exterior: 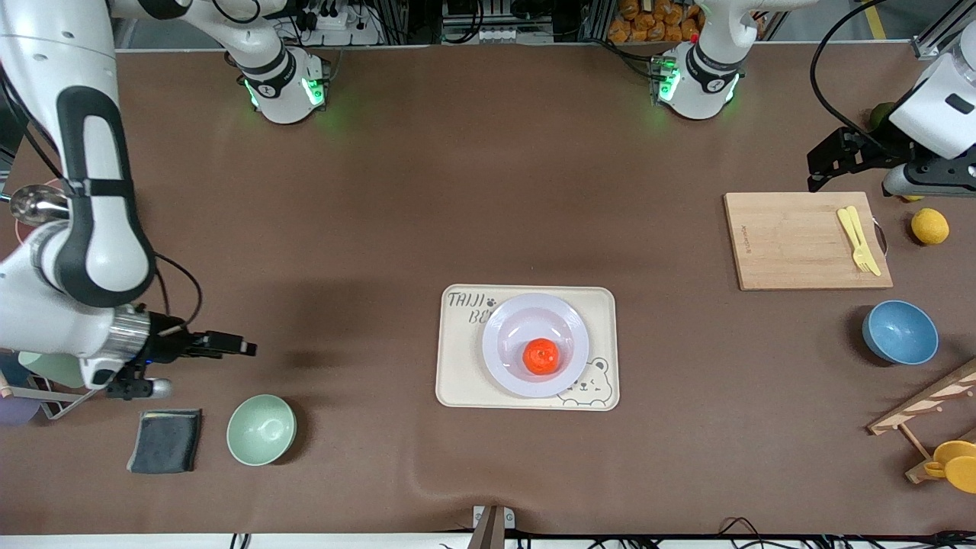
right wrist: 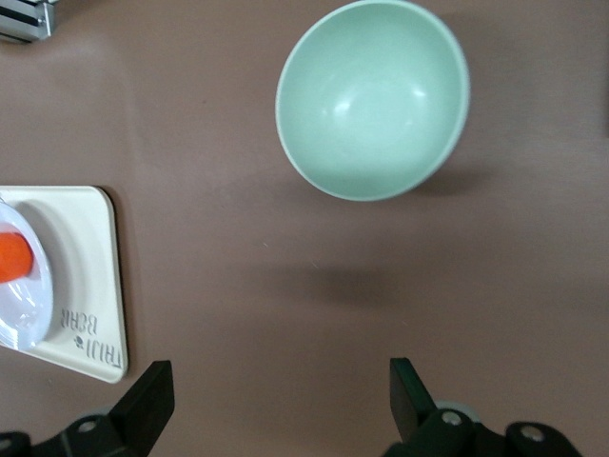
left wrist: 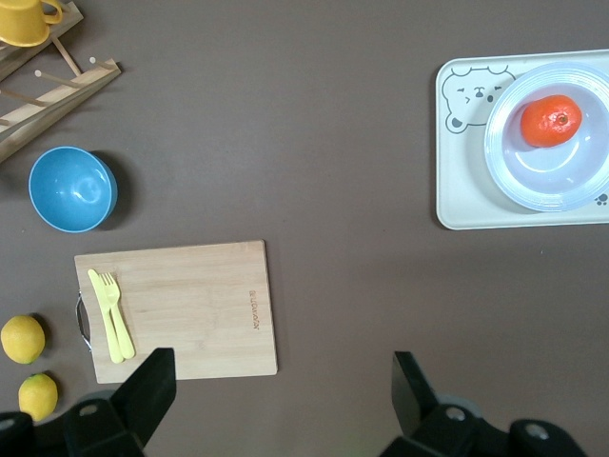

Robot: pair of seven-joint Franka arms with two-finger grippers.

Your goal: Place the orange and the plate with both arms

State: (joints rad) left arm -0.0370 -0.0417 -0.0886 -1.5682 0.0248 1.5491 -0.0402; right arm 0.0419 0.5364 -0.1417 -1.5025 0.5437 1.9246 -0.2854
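Note:
The orange (exterior: 541, 356) lies in the shallow centre of the lavender-white plate (exterior: 503, 320). The plate sits on the cream bear tray (exterior: 457, 381) at the table's middle. My left gripper (exterior: 827, 164) is open and empty over the table beside the cutting board, at the left arm's end. Its wrist view shows the gripper (left wrist: 283, 390), the orange (left wrist: 550, 121) and the plate (left wrist: 533, 190). My right gripper (exterior: 236, 347) is open and empty over the table near the green bowl. Its wrist view shows the gripper (right wrist: 281, 400), with the orange (right wrist: 11, 255) and plate (right wrist: 24, 305) at the edge.
A wooden cutting board (exterior: 807, 240) carries a yellow fork (exterior: 859, 240). A lemon (exterior: 929, 226), a blue bowl (exterior: 900, 332) and a wooden rack (exterior: 930, 400) with a yellow cup (exterior: 957, 463) are near it. A green bowl (exterior: 261, 429) and grey cloth (exterior: 165, 440) lie at the right arm's end.

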